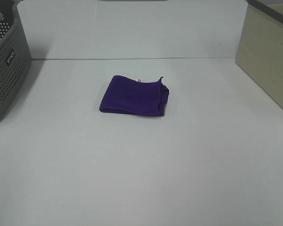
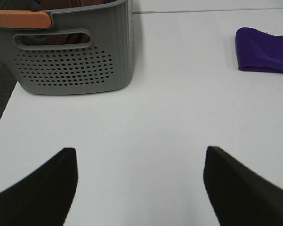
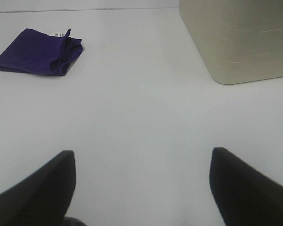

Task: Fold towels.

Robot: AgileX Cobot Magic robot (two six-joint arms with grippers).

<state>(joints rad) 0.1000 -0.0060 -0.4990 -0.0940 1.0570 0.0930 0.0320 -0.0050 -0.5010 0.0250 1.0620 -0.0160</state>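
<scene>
A deep purple towel (image 1: 134,96) lies folded into a small rectangle on the white table, a little back from the middle, with a small white tag on its far edge. It also shows in the left wrist view (image 2: 265,55) and in the right wrist view (image 3: 39,52). Neither gripper shows in the high view. My left gripper (image 2: 140,186) is open and empty above bare table, well short of the towel. My right gripper (image 3: 142,187) is open and empty too, also far from the towel.
A grey perforated basket (image 1: 4,70) stands at the table's left edge; in the left wrist view (image 2: 70,52) it has an orange handle and holds dark cloth. A beige bin (image 1: 268,52) stands at the right back, also in the right wrist view (image 3: 235,37).
</scene>
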